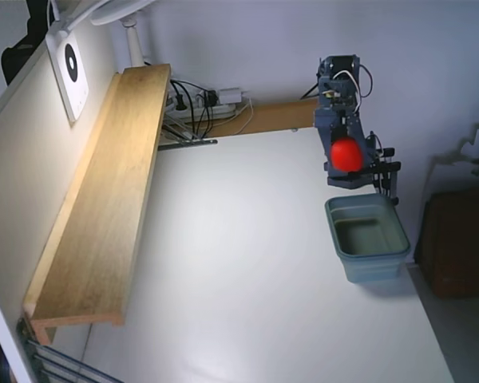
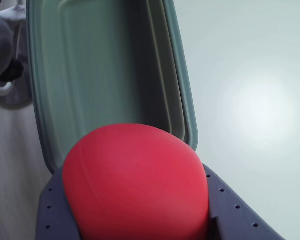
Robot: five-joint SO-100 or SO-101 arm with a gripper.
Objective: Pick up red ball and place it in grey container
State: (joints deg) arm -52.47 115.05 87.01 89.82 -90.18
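- White surface point(image 1: 247, 263) fills most of the fixed view; a wooden shelf point(image 1: 104, 207) runs along its left edge, with a power strip and cables point(image 1: 207, 104) at the far end.
- Arm point(image 1: 339, 88) reaches in from the far right of the fixed view.
- Claw point(image 1: 347, 159): closed around the ball point(image 1: 346, 154), which is lifted clear of the surface. In the wrist view the ball point(image 2: 135, 182) sits between the dark jaws and fills the lower part of the picture.
- Tub point(image 1: 368, 237): stands on the surface at the right, just on the near side of the claw in the fixed view. It is upright, open and empty.
- Key relation: in the wrist view the tub point(image 2: 185, 90) opening lies directly ahead of the ball, its long axis running away from the claw. The ball overlaps the tub's closest rim, not the middle of the opening.
- Step in hand, as judged: carrying the ball over the tub.
- Next move calls for a short advance toward the tub's centre before the jaws part; a release at the present spot risks the ball striking the rim and rolling off across the surface.
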